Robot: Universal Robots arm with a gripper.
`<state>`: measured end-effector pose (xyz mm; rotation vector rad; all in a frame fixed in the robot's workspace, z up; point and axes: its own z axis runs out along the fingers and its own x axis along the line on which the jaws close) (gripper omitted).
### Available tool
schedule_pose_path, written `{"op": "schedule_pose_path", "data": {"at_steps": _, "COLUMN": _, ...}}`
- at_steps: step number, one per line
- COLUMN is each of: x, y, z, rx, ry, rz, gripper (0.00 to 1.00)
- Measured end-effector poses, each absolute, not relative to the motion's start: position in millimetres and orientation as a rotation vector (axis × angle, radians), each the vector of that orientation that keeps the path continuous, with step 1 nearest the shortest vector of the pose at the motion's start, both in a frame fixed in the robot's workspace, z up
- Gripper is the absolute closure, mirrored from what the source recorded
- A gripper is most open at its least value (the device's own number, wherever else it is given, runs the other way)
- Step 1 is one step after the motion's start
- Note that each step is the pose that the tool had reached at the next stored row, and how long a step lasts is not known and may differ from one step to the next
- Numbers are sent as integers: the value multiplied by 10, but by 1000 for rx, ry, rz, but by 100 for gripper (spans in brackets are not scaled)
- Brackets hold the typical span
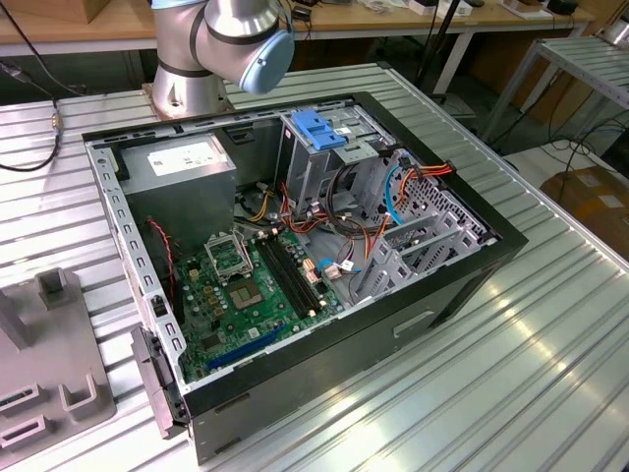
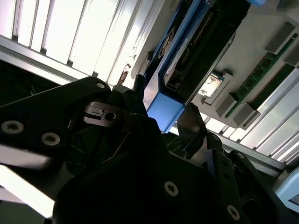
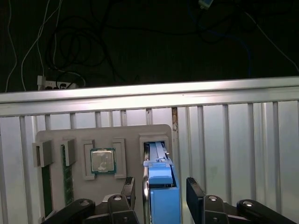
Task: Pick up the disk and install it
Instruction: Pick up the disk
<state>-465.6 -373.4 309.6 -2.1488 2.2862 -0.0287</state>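
Note:
The disk (image 3: 161, 192), a grey drive in a light-blue carrier rail, stands on edge in a slot of a grey holder tray (image 3: 107, 135). In both wrist views my gripper (image 3: 160, 183) straddles its blue end, one black finger (image 3: 129, 187) on each side with a small gap to the rail. The second wrist view shows the same blue end (image 2: 164, 111) between the fingertips of the gripper (image 2: 163, 108), with the drive's dark body running away from it. The jaws stand open around the disk, not closed on it.
The holder tray also carries a processor chip (image 3: 103, 161) and memory sticks (image 3: 67, 179). In the exterior view an open computer case (image 1: 472, 285) lies on the ribbed metal table (image 1: 550, 374), with a blue-topped drive cage (image 1: 319, 133), a power-supply box (image 1: 182, 162) and loose cables. The arm's base (image 1: 221, 44) stands behind the case.

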Motion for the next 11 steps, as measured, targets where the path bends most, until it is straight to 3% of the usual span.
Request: {"op": "schedule_pose_path", "data": {"at_steps": 11, "x": -4656, "y": -3738, "z": 3036, "rx": -2149, "ry": 2287, "rz": -29, "gripper": 44}}
